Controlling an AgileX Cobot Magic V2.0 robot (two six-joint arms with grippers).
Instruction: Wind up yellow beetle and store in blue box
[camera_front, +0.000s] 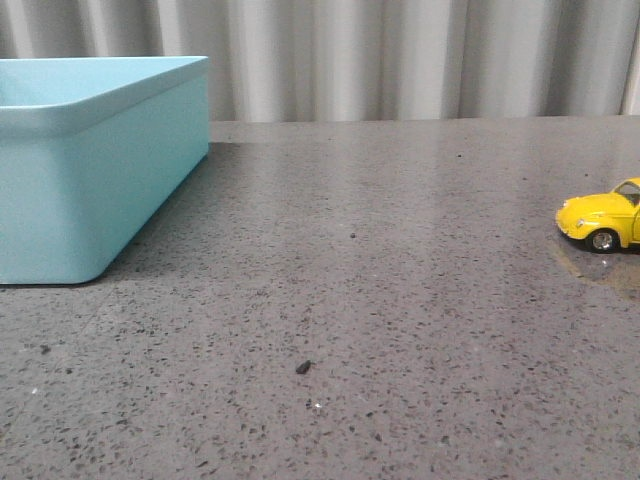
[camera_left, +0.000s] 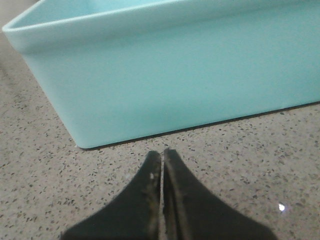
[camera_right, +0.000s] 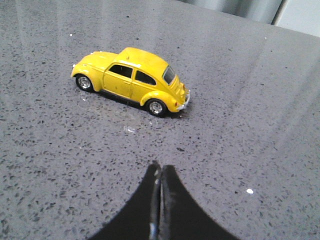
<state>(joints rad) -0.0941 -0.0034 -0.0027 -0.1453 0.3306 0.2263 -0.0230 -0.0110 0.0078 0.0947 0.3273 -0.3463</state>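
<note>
The left pincer (camera_left: 162, 156) has two matte black, tapering fingers with scuffed, pale-flecked inner edges. The right pincer (camera_right: 161, 170) looks alike: black, smooth, pointed tips.

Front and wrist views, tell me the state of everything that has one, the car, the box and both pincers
yellow beetle: upright on its wheels on the table, untouched, outside the box.
blue box: upright, open-topped, no lid; inside mostly hidden.
left pincer: shut, holding nothing, near the box wall.
right pincer: shut, holding nothing, short of the beetle.
</note>
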